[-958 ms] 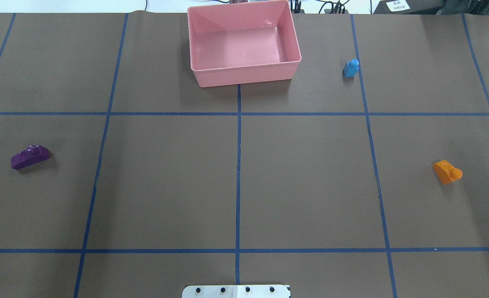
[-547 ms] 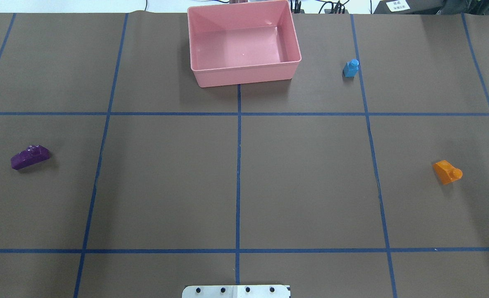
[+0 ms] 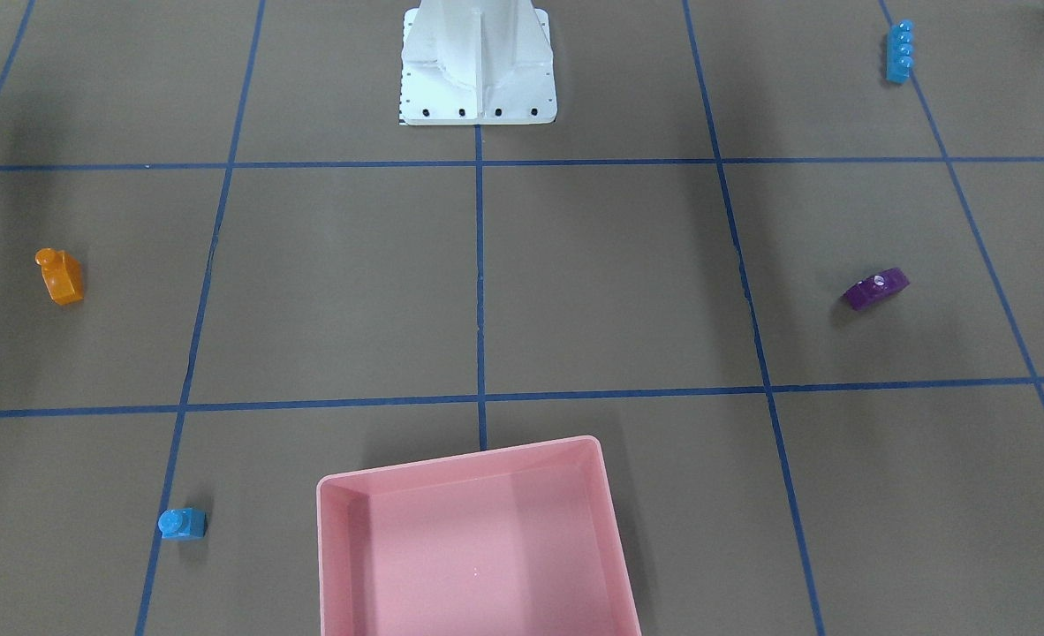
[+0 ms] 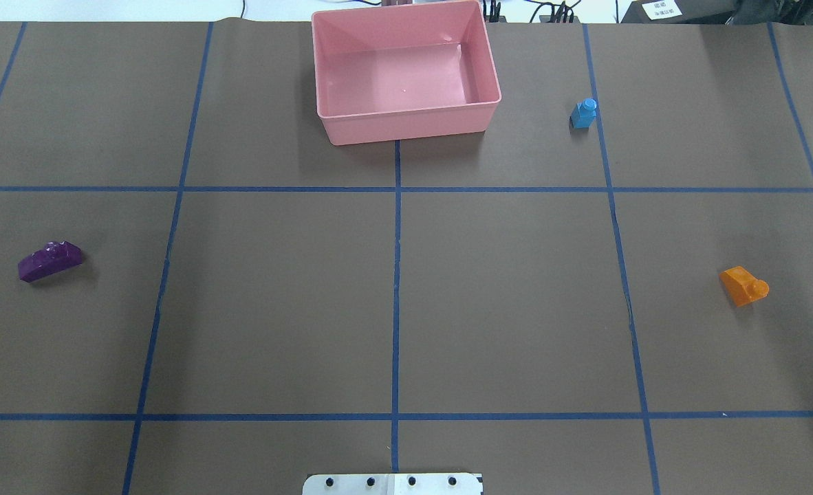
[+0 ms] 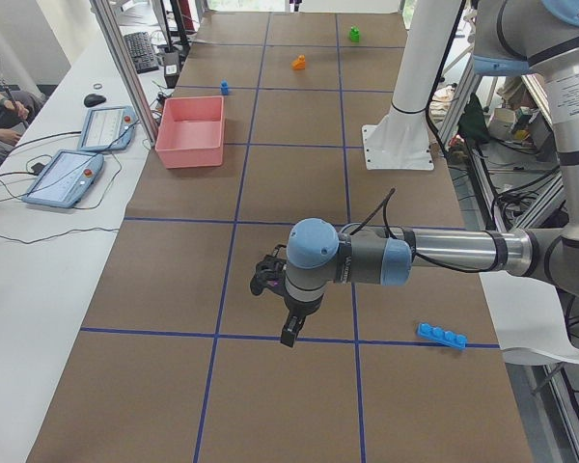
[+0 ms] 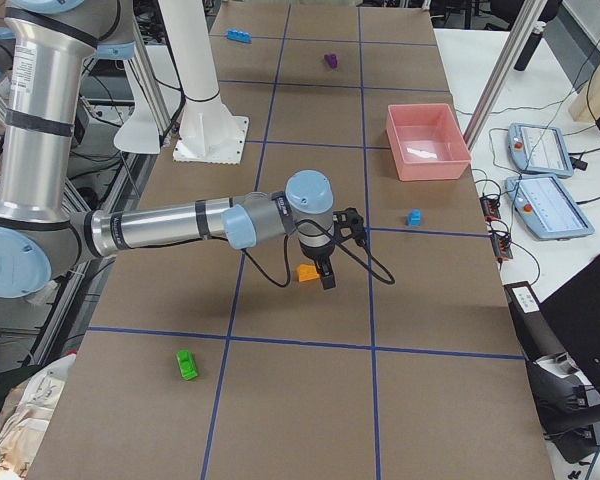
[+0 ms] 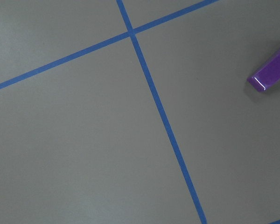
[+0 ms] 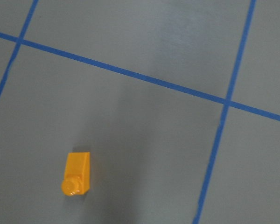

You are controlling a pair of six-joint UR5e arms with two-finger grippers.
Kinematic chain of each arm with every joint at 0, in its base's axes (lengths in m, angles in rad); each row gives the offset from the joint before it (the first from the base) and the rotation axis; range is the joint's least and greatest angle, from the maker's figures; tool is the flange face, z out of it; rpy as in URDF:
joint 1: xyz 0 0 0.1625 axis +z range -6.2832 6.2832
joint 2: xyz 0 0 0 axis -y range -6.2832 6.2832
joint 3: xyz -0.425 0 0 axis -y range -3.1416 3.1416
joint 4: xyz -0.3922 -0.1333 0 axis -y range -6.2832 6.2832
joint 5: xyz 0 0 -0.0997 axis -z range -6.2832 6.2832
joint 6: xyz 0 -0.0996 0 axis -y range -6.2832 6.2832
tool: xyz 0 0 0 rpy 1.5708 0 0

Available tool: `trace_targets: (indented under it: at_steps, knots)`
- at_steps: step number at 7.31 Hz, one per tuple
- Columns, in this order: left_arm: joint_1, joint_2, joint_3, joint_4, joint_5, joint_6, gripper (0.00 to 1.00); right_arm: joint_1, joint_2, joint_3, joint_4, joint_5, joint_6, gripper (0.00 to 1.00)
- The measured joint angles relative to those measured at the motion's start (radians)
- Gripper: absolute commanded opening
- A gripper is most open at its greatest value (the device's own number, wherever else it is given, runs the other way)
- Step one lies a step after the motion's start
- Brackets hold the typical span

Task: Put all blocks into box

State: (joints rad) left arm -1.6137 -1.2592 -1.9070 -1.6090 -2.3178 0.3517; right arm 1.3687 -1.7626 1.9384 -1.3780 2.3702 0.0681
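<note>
Two side views alone show left hand (image 5: 288, 336), right hand (image 6: 326, 279) and green block (image 6: 186, 364); both grips are open.

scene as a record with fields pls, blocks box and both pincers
box: pink, empty, table's far edge
orange block: on table, robot's right
small blue block: on table, right of box, apart
purple block: on table, robot's left
long blue block: on table, far left, robot's side
green block: on table, far right, robot's side
left pincer: over table, open
right pincer: by orange block, open
</note>
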Motion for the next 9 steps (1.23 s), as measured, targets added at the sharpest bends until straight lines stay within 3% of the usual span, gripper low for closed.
trace_targets:
  at_steps: [1, 2, 4, 6, 7, 8, 9]
  knots:
    - [0.0, -0.001, 0.003, 0.0, 0.0, -0.001, 1.0, -0.092, 0.026, -0.013, 0.016, -0.006, 0.067, 0.91]
    - [0.0, -0.001, 0.007, 0.0, 0.0, -0.002, 1.0, -0.178, 0.049, -0.03, 0.029, -0.019, 0.142, 0.97]
    - [0.001, -0.002, 0.013, -0.001, 0.0, -0.002, 1.0, -0.296, 0.065, -0.086, 0.085, -0.083, 0.233, 0.98]
    - [0.001, -0.003, 0.014, -0.002, 0.0, -0.003, 1.0, -0.363, 0.08, -0.199, 0.229, -0.125, 0.339, 0.97]
    - [0.001, -0.003, 0.014, -0.002, 0.0, -0.003, 1.0, -0.399, 0.083, -0.251, 0.318, -0.146, 0.412, 0.69]
    - [0.001, -0.004, 0.014, -0.002, 0.0, -0.003, 1.0, -0.425, 0.081, -0.271, 0.37, -0.164, 0.472, 0.55]
    - [0.001, -0.004, 0.014, -0.002, 0.0, -0.003, 1.0, -0.438, 0.073, -0.274, 0.392, -0.173, 0.498, 0.55]
